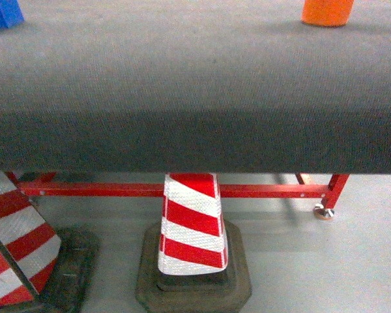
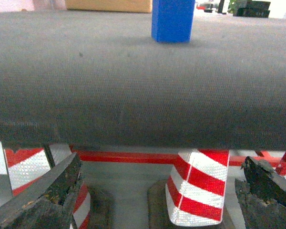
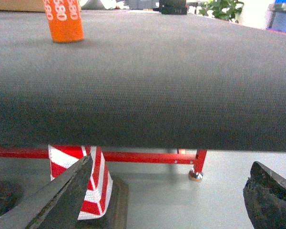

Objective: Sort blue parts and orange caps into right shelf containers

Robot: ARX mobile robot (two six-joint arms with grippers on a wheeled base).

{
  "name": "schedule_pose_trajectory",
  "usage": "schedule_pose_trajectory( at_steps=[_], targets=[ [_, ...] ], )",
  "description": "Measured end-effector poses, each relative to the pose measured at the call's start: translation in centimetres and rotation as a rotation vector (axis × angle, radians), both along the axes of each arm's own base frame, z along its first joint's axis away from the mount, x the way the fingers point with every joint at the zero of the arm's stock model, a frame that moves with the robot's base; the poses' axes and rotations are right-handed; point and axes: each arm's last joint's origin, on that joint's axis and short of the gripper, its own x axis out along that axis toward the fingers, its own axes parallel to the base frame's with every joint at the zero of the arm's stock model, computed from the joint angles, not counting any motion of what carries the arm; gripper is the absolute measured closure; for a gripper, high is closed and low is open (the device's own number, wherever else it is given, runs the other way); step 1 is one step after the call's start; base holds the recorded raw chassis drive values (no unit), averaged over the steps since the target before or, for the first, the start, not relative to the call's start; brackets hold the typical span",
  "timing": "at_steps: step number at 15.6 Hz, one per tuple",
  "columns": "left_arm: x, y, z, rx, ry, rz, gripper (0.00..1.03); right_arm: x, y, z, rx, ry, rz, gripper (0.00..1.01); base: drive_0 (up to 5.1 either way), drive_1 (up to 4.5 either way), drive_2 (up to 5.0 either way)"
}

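Observation:
A blue part [image 1: 1, 13] stands at the far left of the dark grey felt tabletop [image 1: 195, 98]; the left wrist view shows this blue part [image 2: 172, 20] straight ahead, far across the top. An orange cylinder [image 1: 327, 12] stands at the far right, and this orange cylinder [image 3: 66, 20] sits upper left in the right wrist view. My left gripper [image 2: 162, 158] and my right gripper [image 3: 172, 161] both hang open and empty below the table's near edge. Neither shows in the head view. The shelf and the right shelf containers are out of the head view.
Under the table runs a red tube frame [image 1: 117, 190] with a footed leg [image 1: 326, 210]. Two red-and-white striped cones on black bases stand on the floor, one at the centre [image 1: 192, 225] and one at the left [image 1: 16, 241]. A cardboard box [image 2: 109, 5] lies beyond the table.

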Motion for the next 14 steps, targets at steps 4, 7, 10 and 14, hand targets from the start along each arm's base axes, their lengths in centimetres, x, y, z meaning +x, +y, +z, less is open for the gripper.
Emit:
schedule_pose_trajectory(
  at_steps=[4, 7, 10, 14],
  targets=[
    [0.0, 0.0, 0.0, 0.0, 0.0, 0.002, 0.05, 0.0, 0.0, -0.01, 0.0, 0.001, 0.001, 0.03, 0.0, 0.0, 0.0],
    [0.0, 0.0, -0.01, 0.0, 0.001, 0.0, 0.05, 0.0, 0.0, -0.01, 0.001, 0.001, 0.0, 0.03, 0.0, 0.0, 0.0],
    [0.0, 0.0, 0.0, 0.0, 0.0, 0.001, 0.05, 0.0, 0.0, 0.01, 0.0, -0.001, 0.0, 0.03, 0.0, 0.0, 0.0],
    [0.0, 0.01, 0.0, 0.0, 0.0, 0.002, 0.05, 0.0, 0.0, 0.01, 0.0, -0.001, 0.001, 0.03, 0.0, 0.0, 0.0]
  ],
)
